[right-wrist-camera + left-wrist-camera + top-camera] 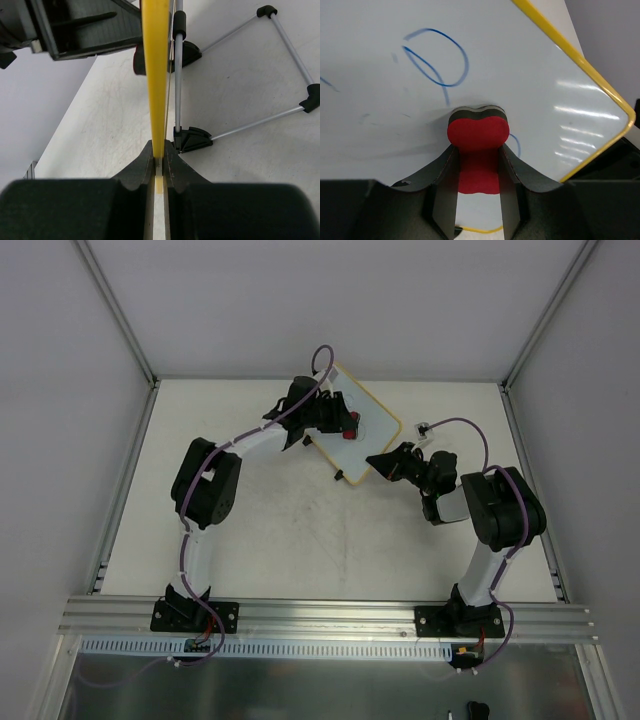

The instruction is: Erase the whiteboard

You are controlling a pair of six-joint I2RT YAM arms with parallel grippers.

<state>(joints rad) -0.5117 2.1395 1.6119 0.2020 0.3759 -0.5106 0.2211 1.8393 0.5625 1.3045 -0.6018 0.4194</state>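
Note:
The whiteboard (pixel 374 426) stands tilted on its wire stand at the back middle of the table. In the left wrist view its white face (pixel 530 90) carries blue pen loops (pixel 437 57) and a yellow frame. My left gripper (pixel 338 425) is shut on a red eraser (pixel 478 134) with a dark felt face, pressed against the board just below the loops. My right gripper (pixel 378 462) is shut on the board's yellow edge (pixel 156 75), seen edge-on in the right wrist view. The left gripper's body shows there at the upper left.
The board's metal wire stand (pixel 240 75) with black feet rests on the table behind the board. Grey walls and aluminium posts close in the table at the back and sides. An aluminium rail (pixel 320 615) runs along the near edge.

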